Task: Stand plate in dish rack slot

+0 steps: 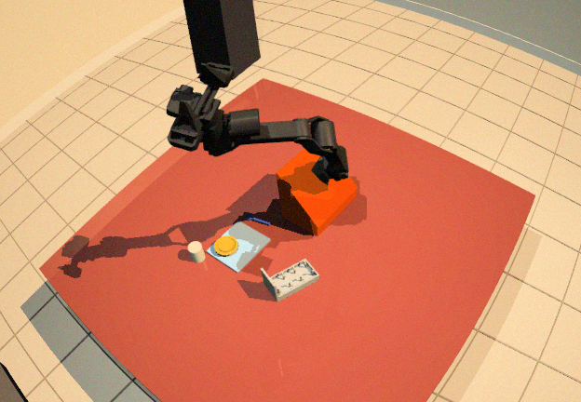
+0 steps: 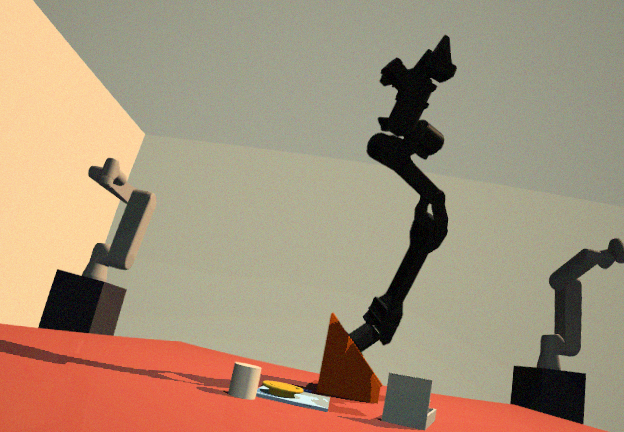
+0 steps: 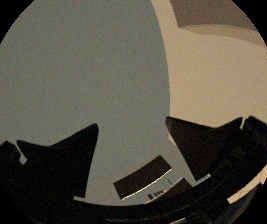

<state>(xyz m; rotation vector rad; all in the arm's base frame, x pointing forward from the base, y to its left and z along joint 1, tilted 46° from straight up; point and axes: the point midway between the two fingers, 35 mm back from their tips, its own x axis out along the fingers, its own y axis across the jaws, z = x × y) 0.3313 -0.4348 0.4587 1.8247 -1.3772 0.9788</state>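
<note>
The yellow plate [image 1: 225, 246] [image 2: 282, 389] lies flat on a pale blue board [image 1: 257, 237] [image 2: 319, 401]. The pale grey dish rack [image 1: 267, 285] [image 2: 407, 399] stands apart from the board, with a tall panel at one end and small dark-tipped rails inside. No plate stands in it. My gripper [image 3: 132, 122] is open, with its two dark fingers wide apart and nothing between them. The top and exterior views show it raised high above the mat, far from plate and rack. In the wrist view it faces the walls, and neither plate nor rack shows there.
A cream cylinder [image 1: 195, 252] [image 2: 244, 380] stands beside the board, close to the plate. A thin blue stick [image 1: 259, 220] lies behind the board. An orange wedge-shaped block [image 1: 327, 207] [image 2: 344, 368] is at the arm's base. Two other arms on dark pedestals stand in the background of the exterior view.
</note>
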